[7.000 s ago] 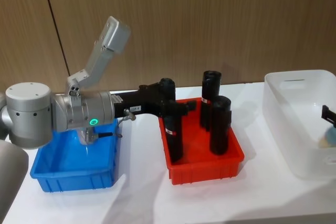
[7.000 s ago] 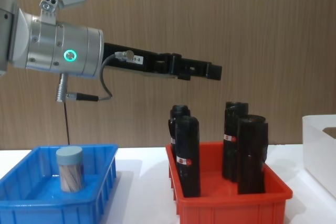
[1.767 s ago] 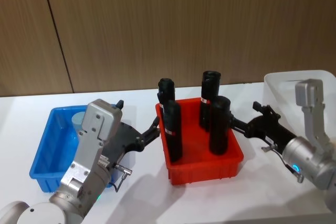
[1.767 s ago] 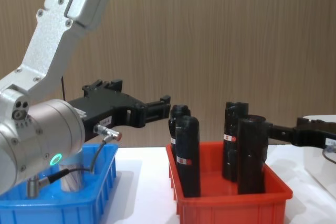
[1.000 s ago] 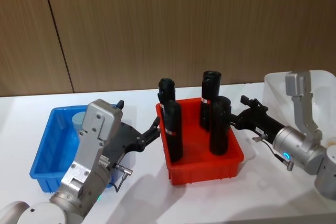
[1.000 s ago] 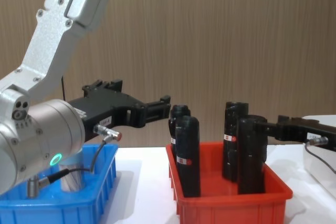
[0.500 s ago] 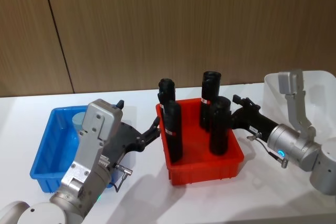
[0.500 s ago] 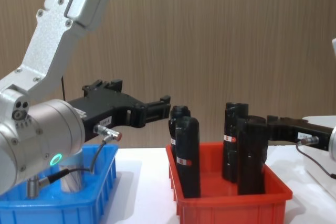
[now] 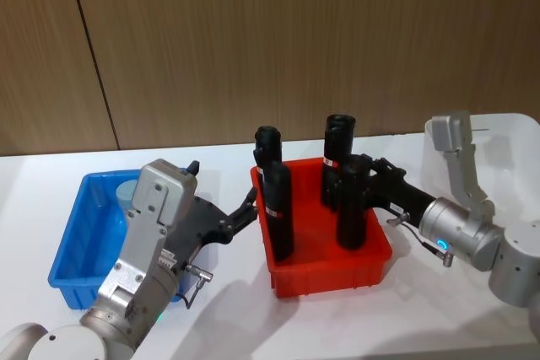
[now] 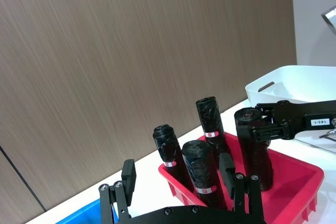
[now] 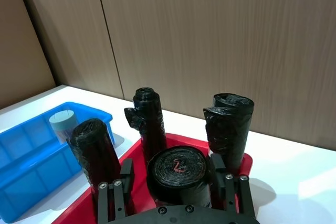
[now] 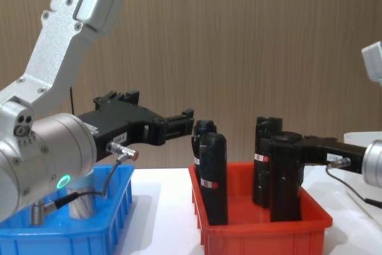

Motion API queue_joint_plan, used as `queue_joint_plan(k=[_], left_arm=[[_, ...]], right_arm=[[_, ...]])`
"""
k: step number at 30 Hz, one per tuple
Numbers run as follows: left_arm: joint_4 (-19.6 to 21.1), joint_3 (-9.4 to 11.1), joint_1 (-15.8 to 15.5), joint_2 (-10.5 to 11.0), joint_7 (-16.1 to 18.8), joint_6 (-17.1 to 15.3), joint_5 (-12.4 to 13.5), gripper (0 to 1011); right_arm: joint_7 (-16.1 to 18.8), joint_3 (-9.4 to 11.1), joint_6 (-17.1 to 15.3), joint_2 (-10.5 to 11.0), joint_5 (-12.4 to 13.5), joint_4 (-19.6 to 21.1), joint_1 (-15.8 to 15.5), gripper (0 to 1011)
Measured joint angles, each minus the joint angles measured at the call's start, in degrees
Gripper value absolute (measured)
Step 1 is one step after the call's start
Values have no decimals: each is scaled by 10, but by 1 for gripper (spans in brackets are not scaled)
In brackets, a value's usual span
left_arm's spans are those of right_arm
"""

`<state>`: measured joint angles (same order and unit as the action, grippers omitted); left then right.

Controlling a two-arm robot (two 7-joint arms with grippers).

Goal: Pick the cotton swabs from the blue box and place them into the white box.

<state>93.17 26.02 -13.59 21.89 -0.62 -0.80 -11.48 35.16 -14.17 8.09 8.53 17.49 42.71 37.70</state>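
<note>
Reaching in from the right, the right gripper [image 9: 354,176] is straddling the top of the front-right black cylinder [image 9: 351,208] in the red bin [image 9: 327,269], one finger on either side of it; whether the fingers are actually pressing it, I cannot tell. Three more black cylinders are standing upright in that bin. The left gripper [image 9: 251,206] is hanging over the table between the blue box [image 9: 76,267] and the red bin, fingers spread apart and carrying nothing. One tub of cotton swabs [image 11: 63,125] is sitting upright in the blue box at the far left, its pale lid on, near the back wall. The white box [image 10: 286,80] is standing at the far right, well apart from the blue one.
</note>
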Motion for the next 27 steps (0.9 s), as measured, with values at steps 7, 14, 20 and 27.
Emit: queue_joint_plan(k=[7, 14, 20, 27], left_arm=[[0, 0, 0, 0, 0, 0, 0, 1004], [0, 0, 0, 0, 0, 0, 0, 1004], [0, 0, 0, 0, 0, 0, 0, 1004], [0, 0, 0, 0, 0, 0, 0, 1004]], right_arm=[[4, -5, 12, -5, -7, -23, 14, 735], [4, -9, 19, -8, -11, -37, 22, 545], [1, -9, 17, -7, -12, -20, 18, 518], [-12, -7, 0, 2, -8, 46, -6, 515]])
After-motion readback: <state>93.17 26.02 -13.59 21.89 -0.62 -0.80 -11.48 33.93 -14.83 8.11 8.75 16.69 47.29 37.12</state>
